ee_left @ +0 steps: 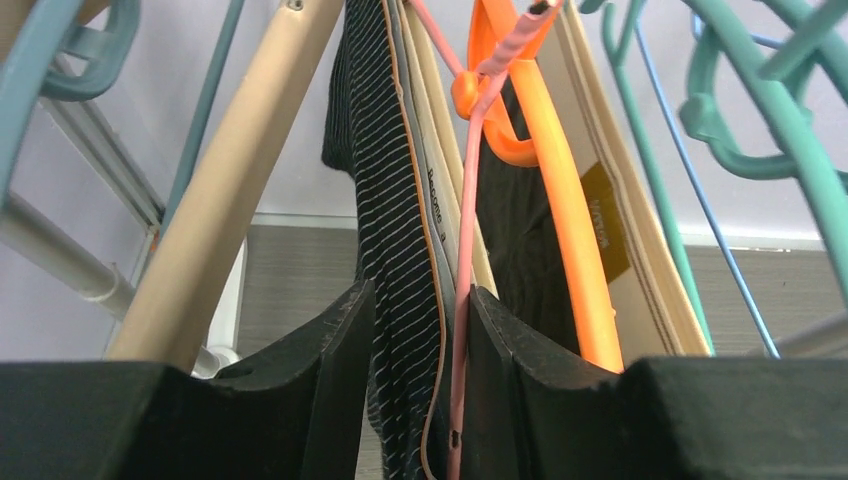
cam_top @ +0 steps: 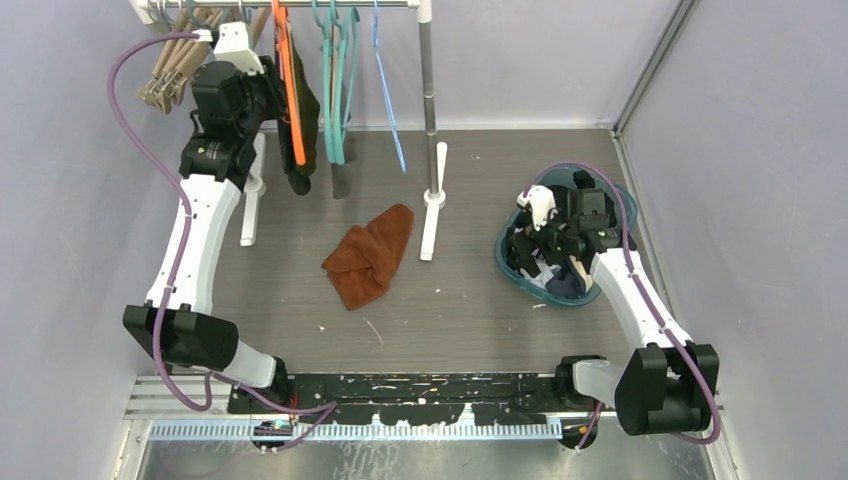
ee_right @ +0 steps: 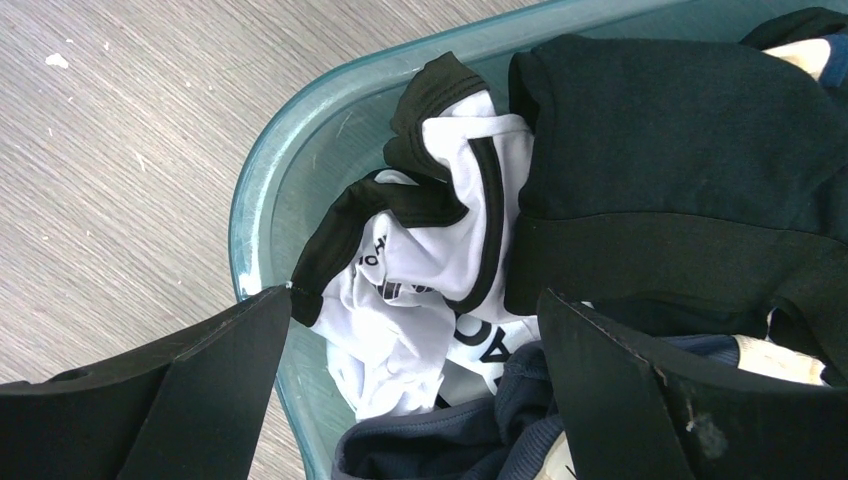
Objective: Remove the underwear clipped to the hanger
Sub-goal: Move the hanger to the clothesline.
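Observation:
A dark navy pin-striped underwear [ee_left: 400, 230] hangs on a thin pink hanger [ee_left: 463, 270] on the rack. My left gripper [ee_left: 420, 320] is up at the rack [cam_top: 270, 95], its jaws still closing around that striped cloth and the pink bar, not yet gripping them. Right behind hang a black underwear [ee_left: 520, 240] with a cream waistband and an orange hanger [ee_left: 560, 210]; from above they show as one dark bundle [cam_top: 300, 130]. My right gripper [ee_right: 415, 310] stands open over a teal basket [ee_right: 270, 190], above a white and black garment [ee_right: 430, 230], holding nothing.
A rust-brown cloth [cam_top: 370, 255] lies on the table's middle. The rack's upright pole [cam_top: 430, 90] and white feet stand beside it. Empty teal hangers [cam_top: 335, 90], a blue hanger [cam_top: 388, 100] and beige hangers [ee_left: 230, 180] crowd the rail. The basket [cam_top: 510, 262] holds several dark garments.

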